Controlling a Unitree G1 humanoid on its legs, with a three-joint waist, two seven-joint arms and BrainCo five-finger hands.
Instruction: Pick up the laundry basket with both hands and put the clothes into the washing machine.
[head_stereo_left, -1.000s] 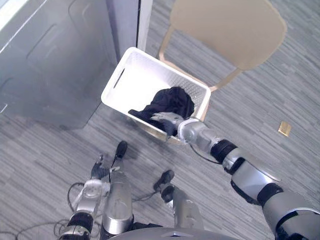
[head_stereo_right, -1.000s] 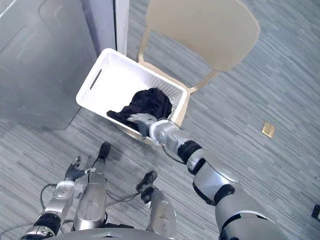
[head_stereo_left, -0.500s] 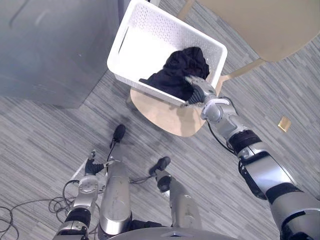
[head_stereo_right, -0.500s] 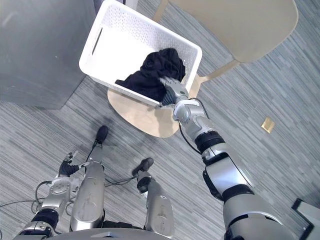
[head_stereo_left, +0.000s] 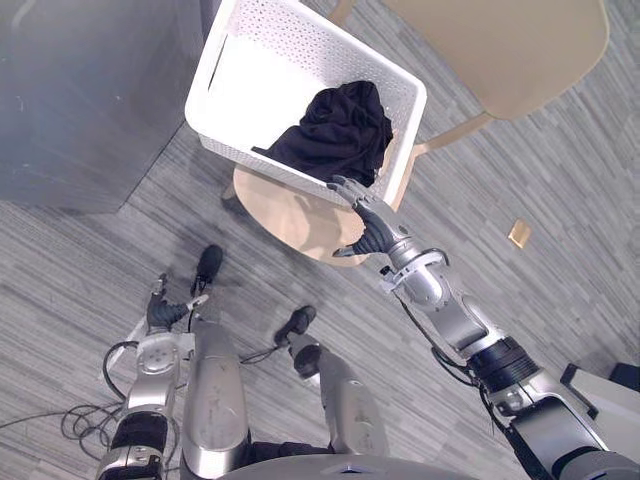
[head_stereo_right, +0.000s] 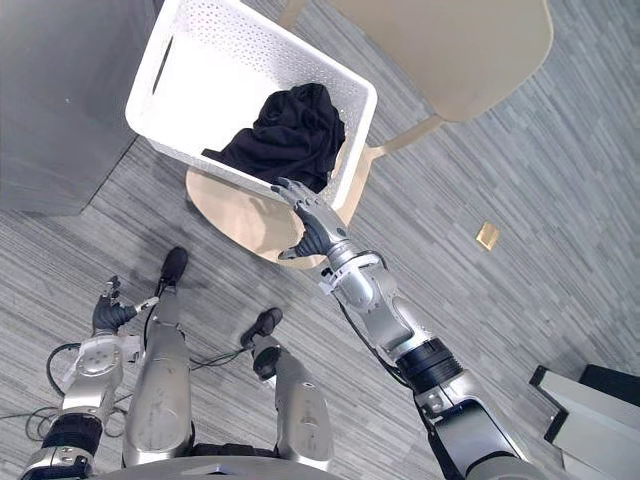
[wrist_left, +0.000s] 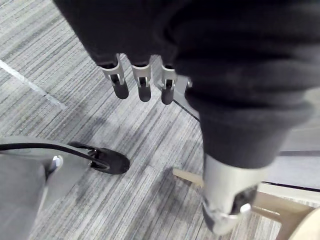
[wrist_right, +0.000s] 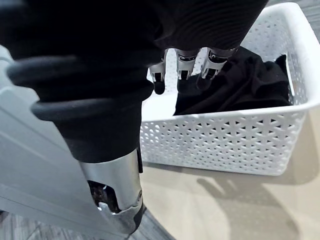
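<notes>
Right hand (head_stereo_left: 368, 225): fingers spread, empty | laundry basket (head_stereo_left: 255, 95) with black clothes (head_stereo_left: 340, 125) just beyond it, on chair (head_stereo_left: 290, 215) | left hand (head_stereo_left: 160, 312): fingers relaxed.

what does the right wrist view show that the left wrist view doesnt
Right wrist view: the white laundry basket with black clothes inside, standing on the tan chair seat, and the right hand with straight fingers stretched toward it. Left wrist view: the left hand hanging over the grey striped floor, with a pale wooden chair part low beside it. Shared: each hand is open and holds nothing, and some of the chair's pale wood is in frame.
</notes>
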